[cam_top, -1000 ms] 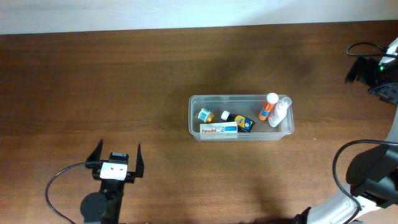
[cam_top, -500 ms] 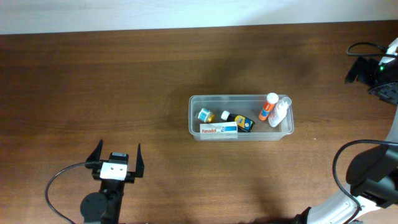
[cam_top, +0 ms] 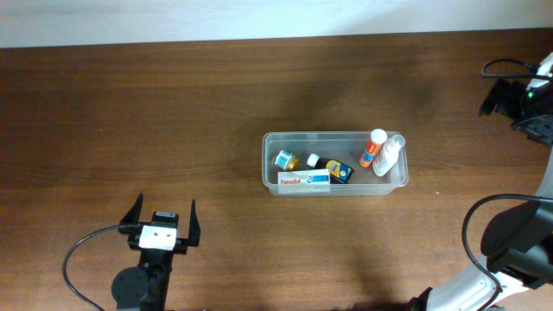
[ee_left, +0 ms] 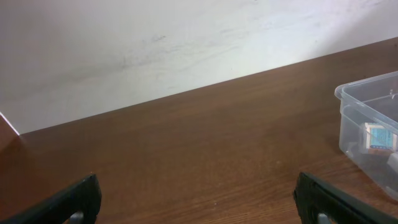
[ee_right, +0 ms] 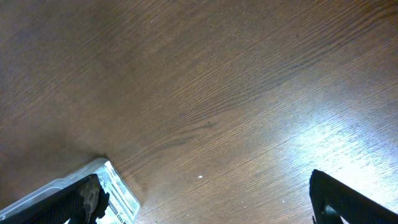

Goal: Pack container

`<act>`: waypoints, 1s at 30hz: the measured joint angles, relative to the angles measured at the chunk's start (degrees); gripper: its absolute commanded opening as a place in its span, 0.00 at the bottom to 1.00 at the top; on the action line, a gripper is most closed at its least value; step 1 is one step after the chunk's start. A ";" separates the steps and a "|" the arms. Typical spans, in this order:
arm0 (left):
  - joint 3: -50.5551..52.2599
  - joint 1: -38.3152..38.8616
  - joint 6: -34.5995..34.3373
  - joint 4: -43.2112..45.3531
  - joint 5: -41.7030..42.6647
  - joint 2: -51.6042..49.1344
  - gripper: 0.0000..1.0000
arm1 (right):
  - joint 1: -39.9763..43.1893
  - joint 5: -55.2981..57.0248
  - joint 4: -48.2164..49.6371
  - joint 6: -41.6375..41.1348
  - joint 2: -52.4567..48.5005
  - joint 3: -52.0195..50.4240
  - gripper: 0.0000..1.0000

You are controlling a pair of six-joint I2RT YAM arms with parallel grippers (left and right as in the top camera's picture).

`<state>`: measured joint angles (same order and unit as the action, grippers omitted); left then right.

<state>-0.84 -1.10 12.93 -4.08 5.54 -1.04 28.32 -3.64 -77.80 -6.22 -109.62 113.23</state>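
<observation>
Container [cam_top: 333, 135] sits mid-surface [cam_top: 173, 104] in overhead. Panadol box [cam_top: 303, 179] and small bottles [cam_top: 371, 149] inside, other labels too small to read. Left pincer [cam_top: 162, 216] is well apart from it, spread wide, holding nothing.

Left wrist: container cut off at right edge, only one end shows. Pincer tips spread, empty.

Right wrist: right pincer [ee_right: 205, 199] spread wide above the surface, empty. Clear object [ee_right: 118, 196] by one finger, can't identify.
</observation>
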 measured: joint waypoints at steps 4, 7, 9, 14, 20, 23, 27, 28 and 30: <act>0.00 0.00 0.00 0.00 0.00 0.00 0.99 | -0.02 0.20 0.00 0.02 0.00 0.00 0.98; 0.00 0.00 0.00 0.00 0.00 0.00 0.99 | -0.02 0.24 0.00 0.00 0.00 0.00 0.99; 0.00 0.00 0.00 0.00 0.00 0.00 0.99 | -0.02 0.26 0.02 0.00 0.00 0.00 0.98; 0.00 0.00 0.00 0.00 0.00 0.00 1.00 | -0.26 0.20 1.99 0.02 1.05 -0.20 0.98; 0.00 0.00 0.00 -0.02 0.00 0.11 0.99 | -4.31 0.17 16.81 0.11 12.90 -7.98 0.98; 0.00 0.00 0.00 0.00 0.00 0.15 0.99 | -9.18 -0.11 25.99 0.22 23.02 -17.38 0.98; 0.00 0.00 0.00 0.00 -0.02 0.20 0.99 | -15.54 -0.50 38.29 0.22 34.45 -32.11 0.98; 0.00 0.00 0.00 0.00 -0.02 0.20 0.99 | -17.03 -0.50 41.75 0.20 36.89 -36.28 0.98; 0.00 0.00 0.00 0.02 -0.09 0.20 0.99 | -19.58 -0.50 47.93 0.22 41.22 -44.33 0.98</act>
<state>-0.84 -1.10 12.93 -4.05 5.45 -0.84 8.73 -4.14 -29.87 -6.00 -68.40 68.90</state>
